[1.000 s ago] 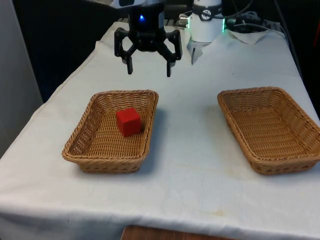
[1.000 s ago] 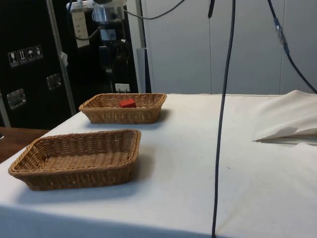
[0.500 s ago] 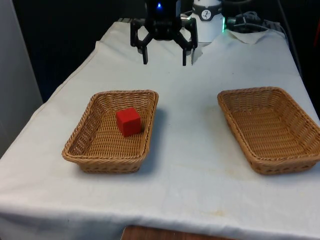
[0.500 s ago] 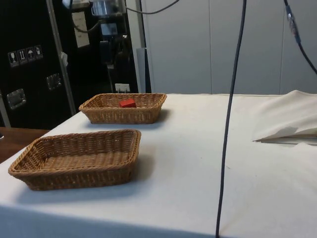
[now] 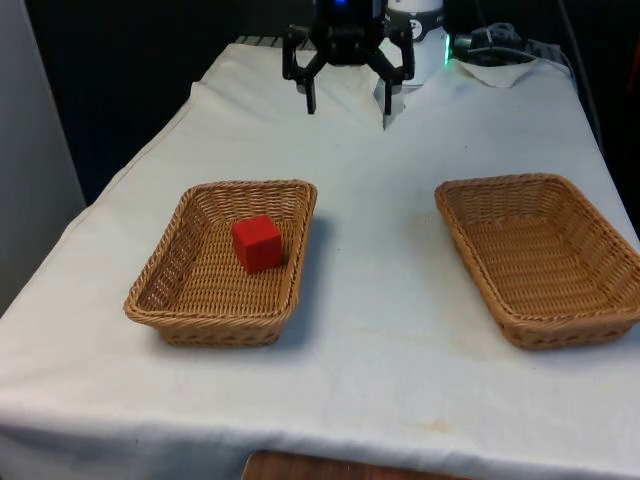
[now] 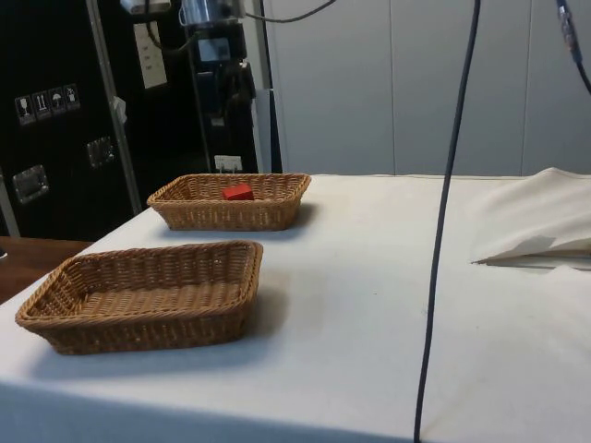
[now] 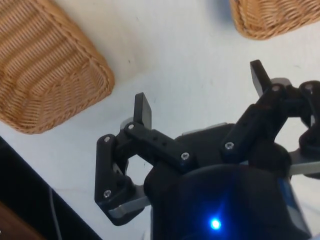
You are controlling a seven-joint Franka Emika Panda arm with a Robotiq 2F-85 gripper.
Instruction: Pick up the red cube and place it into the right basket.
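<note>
The red cube (image 5: 257, 243) (image 6: 238, 192) lies inside the wicker basket at the front view's left (image 5: 215, 325) (image 6: 189, 214). The other wicker basket (image 5: 500, 183) (image 6: 138, 325) stands at the front view's right with nothing in it. My gripper (image 5: 348, 102) (image 7: 200, 92) hangs open high over the gap between the two baskets, level with them and nearer the left one. Nothing is between its fingers (image 7: 142, 107). In the wrist view, white cloth lies below the fingers, with one basket end (image 7: 45, 70) to one side and a corner of another (image 7: 270, 17) on the other.
White cloth (image 5: 380, 300) covers the table between the two baskets. A rumpled fold of cloth (image 6: 545, 231) lies at the robot's end. A black cable (image 6: 443, 231) hangs down across the side view. The table's edge shows in the wrist view (image 7: 60, 200).
The open gripper has risen and drawn back toward the far end of the table, shifting to the front view's right. The cube and both baskets have not moved.
</note>
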